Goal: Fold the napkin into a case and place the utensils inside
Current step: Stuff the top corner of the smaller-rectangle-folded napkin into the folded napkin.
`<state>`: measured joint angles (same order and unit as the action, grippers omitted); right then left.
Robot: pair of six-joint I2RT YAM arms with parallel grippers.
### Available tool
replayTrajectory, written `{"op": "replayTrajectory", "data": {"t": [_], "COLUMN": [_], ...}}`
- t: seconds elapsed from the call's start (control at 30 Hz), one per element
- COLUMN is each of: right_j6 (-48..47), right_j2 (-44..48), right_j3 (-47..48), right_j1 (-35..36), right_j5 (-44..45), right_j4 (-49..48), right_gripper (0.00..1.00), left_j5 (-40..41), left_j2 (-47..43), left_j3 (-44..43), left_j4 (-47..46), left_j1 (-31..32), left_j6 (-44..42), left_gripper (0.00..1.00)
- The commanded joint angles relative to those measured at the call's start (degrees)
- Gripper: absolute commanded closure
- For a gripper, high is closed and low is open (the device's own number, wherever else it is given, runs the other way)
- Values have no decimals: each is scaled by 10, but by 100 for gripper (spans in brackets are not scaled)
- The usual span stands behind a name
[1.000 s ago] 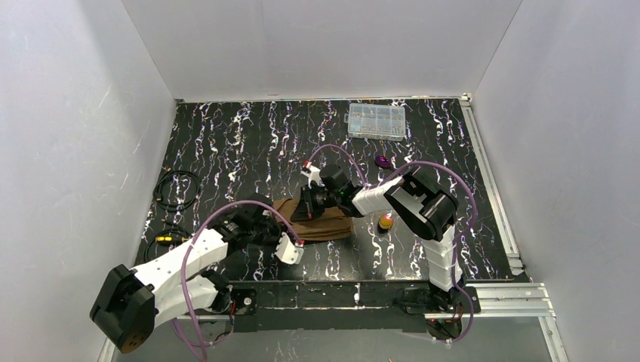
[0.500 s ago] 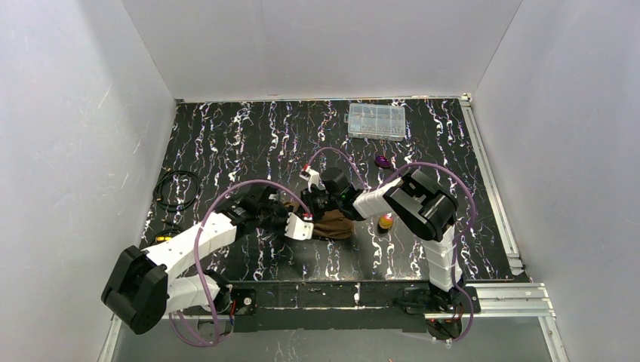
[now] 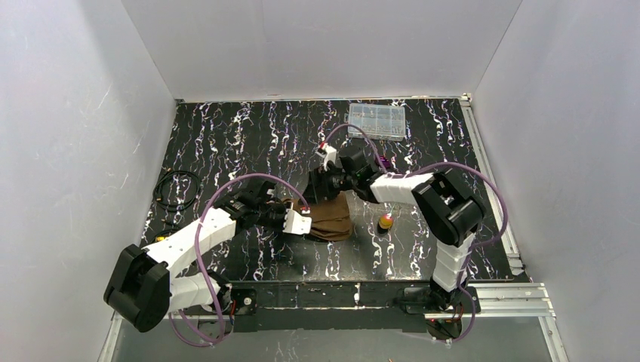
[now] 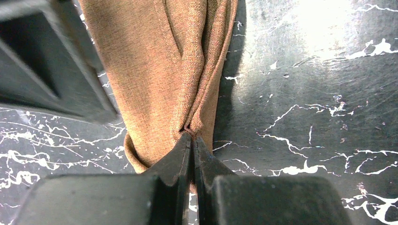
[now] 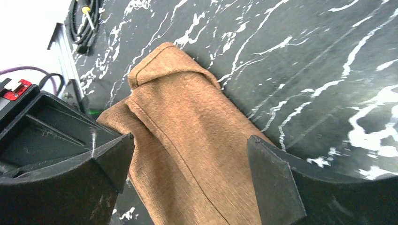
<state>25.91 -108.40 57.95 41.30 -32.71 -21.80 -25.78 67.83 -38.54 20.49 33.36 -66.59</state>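
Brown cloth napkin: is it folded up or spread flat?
Folded. The brown cloth napkin shows stacked layers and creases in both wrist views, and the left gripper pinches one end.

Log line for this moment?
left gripper: shut on napkin fold | right gripper: open over napkin | gold-orange-headed utensil: outside napkin

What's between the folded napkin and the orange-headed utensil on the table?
Only a bare strip of table separates the napkin from the orange-headed utensil, clearest in the top external view.
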Motion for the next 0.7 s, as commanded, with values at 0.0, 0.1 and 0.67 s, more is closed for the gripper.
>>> {"op": "replayTrajectory", "data": {"t": [0.0,0.1,0.67], "right_j6": [-72,-105,-286], "right_j2": [56,110,268], "right_j3": [20,-3,-233], "right_j1": [-15,-35,-41], "right_j5": [25,67,4], "right_j4": [67,65,-182], "right_gripper": [1,1,1], "left_j5": [-25,-28,-35], "left_j2": [-7,-1,18], "left_j3": [-12,-13,-26], "left_j4": [22,24,20], "left_j1": [-3,-3,-8], "left_j6": [7,7,36], "left_gripper": [100,100,100]}}
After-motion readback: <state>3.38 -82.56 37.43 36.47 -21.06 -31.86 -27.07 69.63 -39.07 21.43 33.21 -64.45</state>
